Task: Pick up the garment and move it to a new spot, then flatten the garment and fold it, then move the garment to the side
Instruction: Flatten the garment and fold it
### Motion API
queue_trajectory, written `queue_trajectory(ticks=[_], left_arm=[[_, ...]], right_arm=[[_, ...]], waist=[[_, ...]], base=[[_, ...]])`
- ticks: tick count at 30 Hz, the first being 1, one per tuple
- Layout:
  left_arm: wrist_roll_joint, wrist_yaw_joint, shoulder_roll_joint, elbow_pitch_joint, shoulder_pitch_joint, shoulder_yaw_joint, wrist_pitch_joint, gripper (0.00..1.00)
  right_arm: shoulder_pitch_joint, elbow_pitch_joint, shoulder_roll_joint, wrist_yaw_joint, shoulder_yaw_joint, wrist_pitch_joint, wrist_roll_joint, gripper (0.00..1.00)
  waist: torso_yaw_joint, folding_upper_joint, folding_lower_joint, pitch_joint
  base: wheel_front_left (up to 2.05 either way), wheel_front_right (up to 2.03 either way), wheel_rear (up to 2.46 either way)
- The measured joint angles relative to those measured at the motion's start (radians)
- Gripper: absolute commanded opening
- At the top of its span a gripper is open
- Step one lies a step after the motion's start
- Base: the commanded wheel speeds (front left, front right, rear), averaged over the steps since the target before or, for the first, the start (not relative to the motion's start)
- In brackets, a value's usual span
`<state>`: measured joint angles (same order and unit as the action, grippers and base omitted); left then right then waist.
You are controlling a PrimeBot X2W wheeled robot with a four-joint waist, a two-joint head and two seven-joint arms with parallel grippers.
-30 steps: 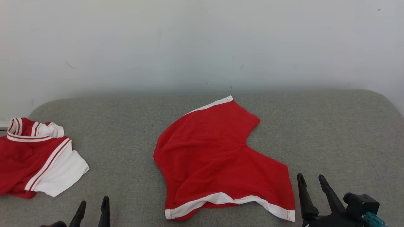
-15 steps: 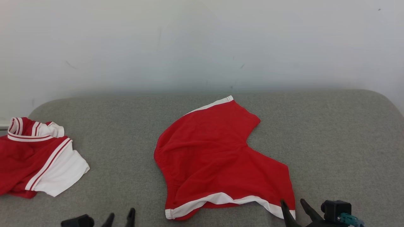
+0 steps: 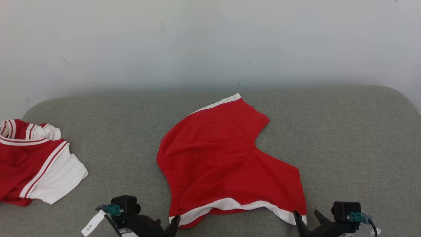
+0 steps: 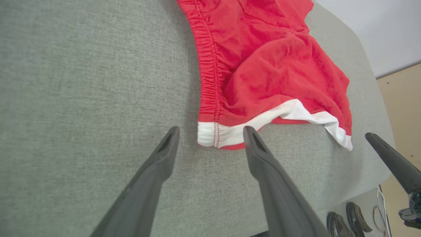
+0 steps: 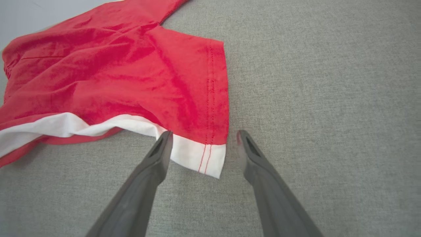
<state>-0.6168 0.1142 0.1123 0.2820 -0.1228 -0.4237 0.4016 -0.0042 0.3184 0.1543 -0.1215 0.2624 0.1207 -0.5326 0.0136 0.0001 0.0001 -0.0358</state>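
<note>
The garment (image 3: pixel 227 158) is a red knit piece with white trim. It lies spread but rumpled in the middle of the cushion, its near hem just ahead of both grippers. I judge it thin, light and limp. It should sag from any single hold and fold over on itself. A firm pinch should keep it, but a shallow bite may take only the top layer. The sensible holds are the two near corners of the white band (image 5: pixel 204 158), where the stitching thickens the cloth.

The left gripper (image 4: pixel 211 130) is spread wide with nothing in it. Its fingertips straddle the left corner, at the foot of the gathered elastic edge (image 4: pixel 209 65). The right gripper (image 5: pixel 204 132) is likewise fully spread and empty. Its left finger is over the white band and its right finger is over bare cushion just past the side hem.

Beneath both is a grey woven cushion (image 3: pixel 345 131), soft and slightly grippy, likely to give under pressing fingertips. Well off to the left gripper's outer side lies a second red-and-white garment (image 3: pixel 33 164), apart from this one. A plain pale wall (image 3: pixel 210 39) stands beyond the cushion. Past the cushion's edge on the right gripper's side is a tan floor (image 4: pixel 401 98), with what may be a pair of shoes (image 4: pixel 348 220).
</note>
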Motion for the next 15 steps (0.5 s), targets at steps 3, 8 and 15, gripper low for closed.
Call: queue_trajectory(ticks=[3,8,15], left_arm=[[-0.021,0.0,-0.014,0.033,-0.026,-0.006,0.037,1.0],[-0.027,0.0,-0.019,0.073,-0.045,-0.008,0.075,1.0],[-0.034,0.001,-0.021,0.112,-0.074,-0.005,0.105,1.0]], right_arm=[[-0.008,0.006,-0.001,-0.002,-0.008,0.019,0.007,1.0],[-0.012,0.016,-0.015,-0.002,-0.012,0.048,0.013,1.0],[-0.027,0.034,-0.033,-0.003,-0.021,0.08,0.035,1.0]], waist=[[-0.003,0.0,0.0,0.008],[-0.006,0.0,0.0,0.014],[-0.009,0.0,0.0,0.021]], base=[[0.0,0.0,0.0],[0.0,0.0,0.0],[0.0,0.0,0.0]])
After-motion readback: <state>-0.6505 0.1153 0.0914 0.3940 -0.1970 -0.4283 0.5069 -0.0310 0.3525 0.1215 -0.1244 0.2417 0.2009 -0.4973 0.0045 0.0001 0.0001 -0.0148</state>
